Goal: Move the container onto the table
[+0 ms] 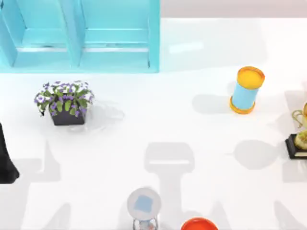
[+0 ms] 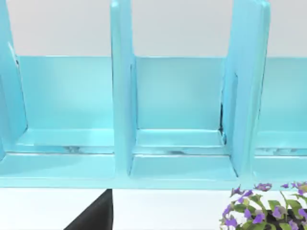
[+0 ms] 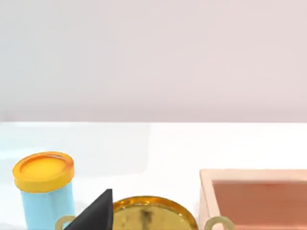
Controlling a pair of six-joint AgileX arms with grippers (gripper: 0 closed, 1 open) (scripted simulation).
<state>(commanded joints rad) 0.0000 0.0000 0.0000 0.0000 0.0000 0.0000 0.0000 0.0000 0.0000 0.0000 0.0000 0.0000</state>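
The container is out of view. The table (image 1: 192, 124) is the glossy white surface across the top view. At its back left stands the turquoise cabinet (image 1: 81, 38); the left wrist view looks straight into the cabinet's open compartments (image 2: 177, 120). My left arm (image 1: 5, 163) is a dark shape at the table's left edge, and a dark part of my left gripper (image 2: 96, 215) juts into its wrist view in front of the cabinet. A dark part of my right gripper (image 3: 93, 213) points over a gold object toward the far table edge.
A potted purple flower (image 1: 64, 103) stands in front of the cabinet. A light-blue cylinder with an orange-yellow top (image 1: 245, 91) is at the right, a gold trophy (image 1: 300, 134) at the right edge. A round glass object (image 1: 144, 206) and a red disc (image 1: 199, 224) sit at the front. A pinkish wooden box (image 3: 254, 196) lies near my right gripper.
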